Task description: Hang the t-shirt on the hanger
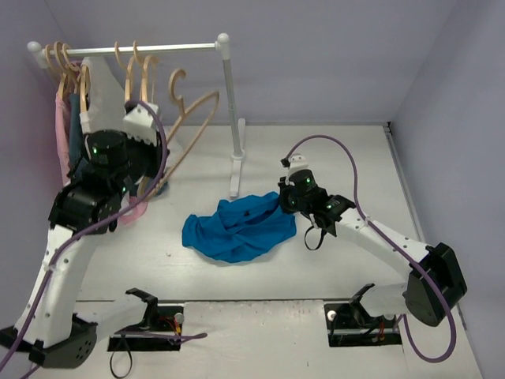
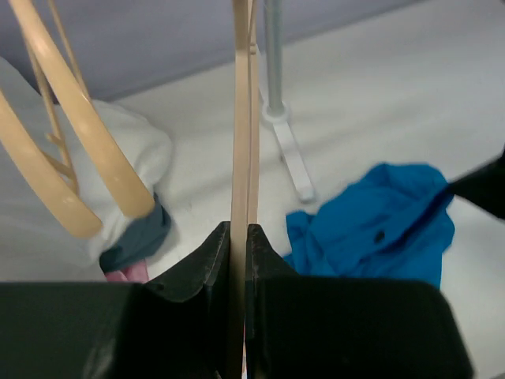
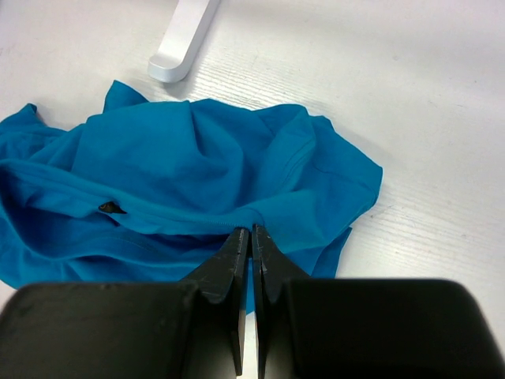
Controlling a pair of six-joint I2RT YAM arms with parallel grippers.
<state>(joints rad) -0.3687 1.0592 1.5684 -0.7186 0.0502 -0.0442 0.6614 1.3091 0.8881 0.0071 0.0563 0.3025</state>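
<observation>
The blue t-shirt (image 1: 237, 229) lies crumpled on the table in front of the rack's foot. My right gripper (image 1: 286, 197) is at its right edge, shut on a fold of the cloth (image 3: 252, 225). My left gripper (image 1: 150, 154) is raised at the left, shut on a pale wooden hanger (image 1: 193, 118), clear of the rail with its hook up. In the left wrist view the hanger's bar (image 2: 241, 142) runs straight up between my closed fingers, with the t-shirt (image 2: 379, 229) beyond on the right.
A white clothes rack (image 1: 229, 110) stands at the back left, its foot (image 1: 235, 170) just behind the t-shirt. Several more wooden hangers (image 1: 67, 67) hang on its rail with white, pink and dark teal garments (image 1: 75, 126). Purple walls enclose the table.
</observation>
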